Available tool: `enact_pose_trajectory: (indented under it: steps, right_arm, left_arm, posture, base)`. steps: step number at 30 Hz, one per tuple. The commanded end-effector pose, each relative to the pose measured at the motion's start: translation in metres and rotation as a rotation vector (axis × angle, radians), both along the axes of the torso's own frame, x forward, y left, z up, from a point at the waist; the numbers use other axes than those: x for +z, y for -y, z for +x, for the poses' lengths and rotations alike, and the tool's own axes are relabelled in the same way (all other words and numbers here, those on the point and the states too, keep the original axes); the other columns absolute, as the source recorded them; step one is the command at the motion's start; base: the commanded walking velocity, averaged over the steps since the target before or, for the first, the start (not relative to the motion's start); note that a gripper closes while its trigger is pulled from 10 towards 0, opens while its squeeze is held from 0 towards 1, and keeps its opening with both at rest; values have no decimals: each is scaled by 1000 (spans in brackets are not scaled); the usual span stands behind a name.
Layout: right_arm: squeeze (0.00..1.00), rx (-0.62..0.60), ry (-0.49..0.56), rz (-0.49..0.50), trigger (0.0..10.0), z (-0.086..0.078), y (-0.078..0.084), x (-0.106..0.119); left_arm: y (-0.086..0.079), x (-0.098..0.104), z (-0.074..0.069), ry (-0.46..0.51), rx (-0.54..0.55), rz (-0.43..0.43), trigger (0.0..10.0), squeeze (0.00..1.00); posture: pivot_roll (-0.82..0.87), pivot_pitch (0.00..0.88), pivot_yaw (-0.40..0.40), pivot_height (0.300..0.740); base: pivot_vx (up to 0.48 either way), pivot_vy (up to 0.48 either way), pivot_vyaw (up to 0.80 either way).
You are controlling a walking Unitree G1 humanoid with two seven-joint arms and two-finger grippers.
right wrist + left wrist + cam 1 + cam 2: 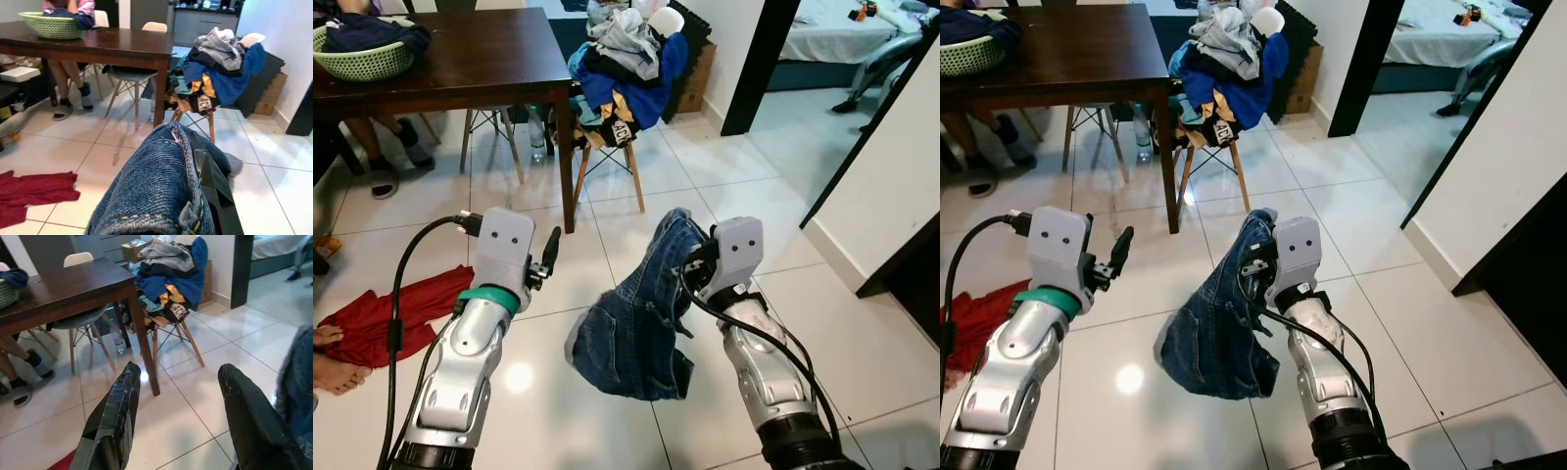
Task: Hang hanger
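Ahead of you the dark table (460,59) stands beside a chair (631,78) heaped with clothes. Your right gripper (690,257) pinches blue denim shorts (636,328) hanging above the floor; your left gripper (548,257) hovers with its fingers (110,426) spread. No hanger is discernible.

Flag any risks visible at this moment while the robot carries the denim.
1. The denim garment hangs from the right gripper well above the floor; it might slip.
2. A red cloth and a person's bare foot lie beside the left arm, a possible snag or contact.
3. The left gripper is open and holds no hanger.
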State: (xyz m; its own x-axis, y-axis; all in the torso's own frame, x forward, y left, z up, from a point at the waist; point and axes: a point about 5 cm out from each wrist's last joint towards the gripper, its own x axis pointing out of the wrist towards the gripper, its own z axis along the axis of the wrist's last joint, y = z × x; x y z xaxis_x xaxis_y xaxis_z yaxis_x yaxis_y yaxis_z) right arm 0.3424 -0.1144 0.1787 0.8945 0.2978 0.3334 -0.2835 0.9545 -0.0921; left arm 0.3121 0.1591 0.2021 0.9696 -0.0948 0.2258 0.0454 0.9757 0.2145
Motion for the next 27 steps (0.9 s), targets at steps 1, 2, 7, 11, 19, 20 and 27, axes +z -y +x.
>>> enact_pose_trajectory:
  steps: [1, 2, 7, 11, 19, 20, 27]
  right_arm:
    - [0, 6, 36, 20, 10000, 0, -1, 6]
    - [0, 11, 37, 18, 10000, 1, -1, 7]
    - [0, 13, 40, 17, 10000, 3, -2, 8]
    - [0, 11, 38, 21, 10000, 2, -2, 6]
    - [0, 15, 29, 21, 10000, 2, -4, 3]
    - [0, 15, 29, 21, 10000, 2, -4, 3]
    - [0, 4, 36, 22, 10000, 5, -3, 5]
  left_arm:
    - [-1, -4, -3, -12, 11, 1, 10000, 0]
    - [-1, -4, -3, -11, 16, -1, 10000, 0]
    - [-2, -3, -3, -11, 21, 5, 10000, 0]
    - [-1, -2, -2, -9, 15, 7, 10000, 0]
    - [0, 2, -1, 1, 9, 11, 10000, 0]
    - [0, 2, -1, 1, 9, 11, 10000, 0]
    - [6, 3, 2, 5, -10, 13, 10000, 0]
  posture:
    - [42, 109, -16, 740]
    - [52, 107, -17, 740]
    - [49, 103, -11, 740]
    - [46, 99, -4, 740]
    - [58, 91, -6, 740]
    - [58, 91, -6, 740]
    - [56, 79, 1, 740]
  base:
    - [0, 0, 0]
    - [0, 0, 0]
    - [0, 0, 0]
    - [0, 0, 0]
    - [0, 0, 0]
    - [0, 0, 0]
    - [0, 0, 0]
